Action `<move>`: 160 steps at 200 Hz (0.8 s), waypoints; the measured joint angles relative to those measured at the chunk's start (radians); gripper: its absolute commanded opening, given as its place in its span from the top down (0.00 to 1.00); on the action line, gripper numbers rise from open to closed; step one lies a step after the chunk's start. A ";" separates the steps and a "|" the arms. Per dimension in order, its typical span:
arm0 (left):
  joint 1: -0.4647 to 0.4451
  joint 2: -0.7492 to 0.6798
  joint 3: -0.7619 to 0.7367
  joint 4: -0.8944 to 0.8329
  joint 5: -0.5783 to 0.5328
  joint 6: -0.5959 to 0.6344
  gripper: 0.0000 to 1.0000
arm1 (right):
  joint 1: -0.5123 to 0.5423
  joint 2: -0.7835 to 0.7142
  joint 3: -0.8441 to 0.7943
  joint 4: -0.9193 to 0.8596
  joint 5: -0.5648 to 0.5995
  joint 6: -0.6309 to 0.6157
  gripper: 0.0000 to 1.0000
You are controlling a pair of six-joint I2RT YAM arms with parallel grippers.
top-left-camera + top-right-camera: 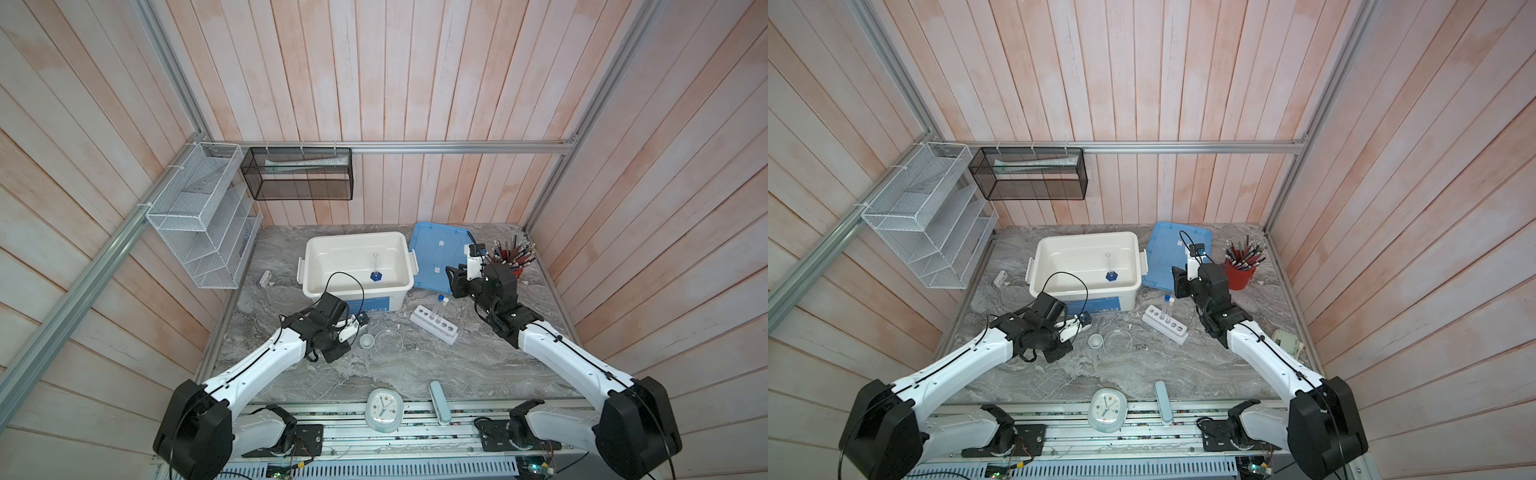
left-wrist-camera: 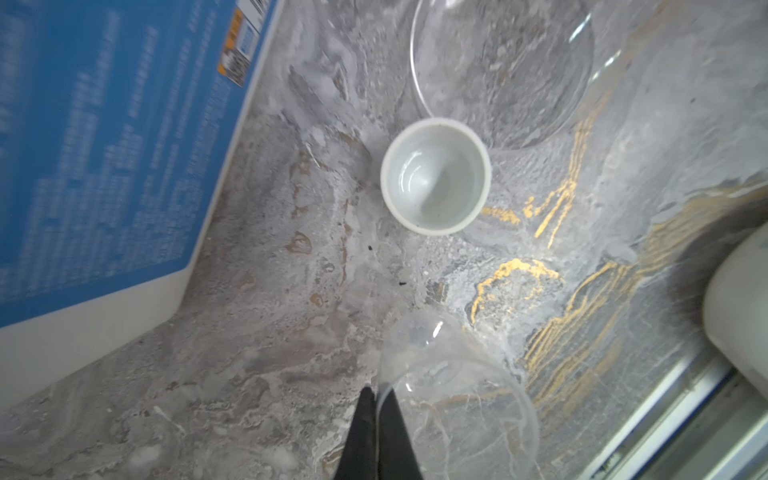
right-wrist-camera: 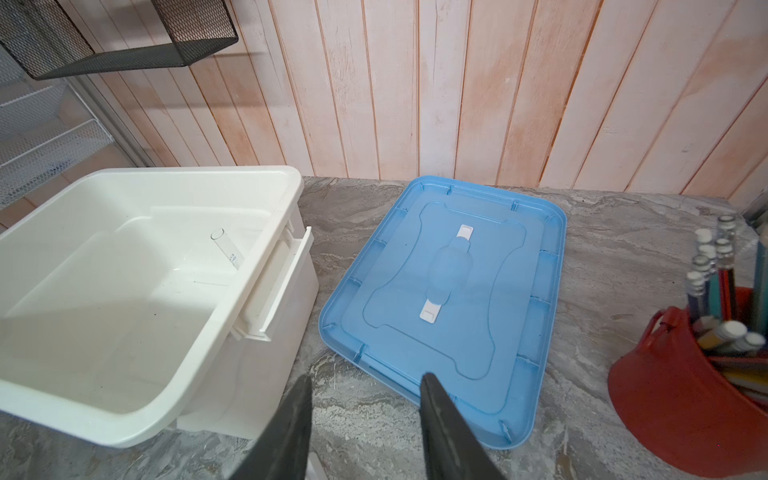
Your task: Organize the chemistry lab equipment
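Marble tabletop (image 1: pixel 457 374): white bin (image 1: pixel 353 237), blue lid (image 1: pixel 436 257), rack (image 1: pixel 434 325), petri dish (image 1: pixel 388 341), small dish (image 1: pixel 367 340), red cup (image 1: pixel 1239 277)

Blue lid (image 1: pixel 432 249) lies beside the white bin (image 1: pixel 353 247); red pen cup (image 1: pixel 1239 276) stands nearby

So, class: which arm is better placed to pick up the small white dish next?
Left, probably. The left gripper is close to the small white dish, though shut, so it must open. The right gripper is open but away by the blue plastic lid.
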 measured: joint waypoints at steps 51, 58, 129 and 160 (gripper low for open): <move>0.000 -0.089 0.142 -0.114 -0.008 -0.027 1.00 | 0.003 -0.055 0.000 -0.061 -0.001 0.028 0.56; 0.000 -0.090 0.180 -0.127 -0.017 -0.031 1.00 | 0.003 -0.064 0.000 -0.071 -0.001 0.029 0.56; 0.045 -0.013 0.551 -0.180 -0.114 -0.065 1.00 | 0.010 -0.119 0.000 -0.138 -0.019 0.041 0.56; 0.106 0.119 0.679 -0.185 -0.105 -0.087 1.00 | 0.010 -0.120 0.000 -0.138 -0.048 0.043 0.56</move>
